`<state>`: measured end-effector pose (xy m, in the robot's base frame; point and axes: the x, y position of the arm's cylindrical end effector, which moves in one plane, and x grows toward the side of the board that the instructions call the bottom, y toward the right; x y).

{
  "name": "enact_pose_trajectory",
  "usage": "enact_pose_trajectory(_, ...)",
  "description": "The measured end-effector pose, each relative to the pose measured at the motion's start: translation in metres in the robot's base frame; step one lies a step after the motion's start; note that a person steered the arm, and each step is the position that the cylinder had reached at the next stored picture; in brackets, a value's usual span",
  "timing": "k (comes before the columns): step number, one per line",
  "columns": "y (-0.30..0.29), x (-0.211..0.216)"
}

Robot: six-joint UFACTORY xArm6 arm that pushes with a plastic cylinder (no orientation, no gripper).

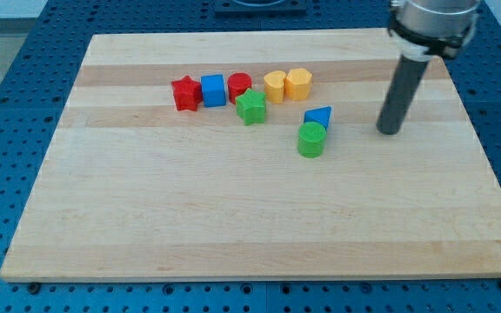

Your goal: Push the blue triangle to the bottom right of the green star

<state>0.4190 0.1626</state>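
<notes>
My tip (390, 130), bare and touching nothing, stood clear to the view's right of the blue triangle (319, 116), the green star (251, 107) farther left.

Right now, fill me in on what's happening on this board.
My tip rests on the wooden board, off to the view's right of the blue triangle and not touching it. The triangle sits against the green cylinder, to the lower right of the green star. The other blocks line up along the view's top.
</notes>
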Motion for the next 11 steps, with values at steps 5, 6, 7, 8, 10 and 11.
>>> enact_pose_trajectory(5, -0.073, -0.004)
enact_pose_trajectory(6, -0.083, -0.004)
enact_pose_trajectory(7, -0.092, -0.004)
enact_pose_trajectory(8, -0.111, -0.002)
enact_pose_trajectory(10, -0.069, 0.006)
enact_pose_trajectory(11, -0.018, -0.002)
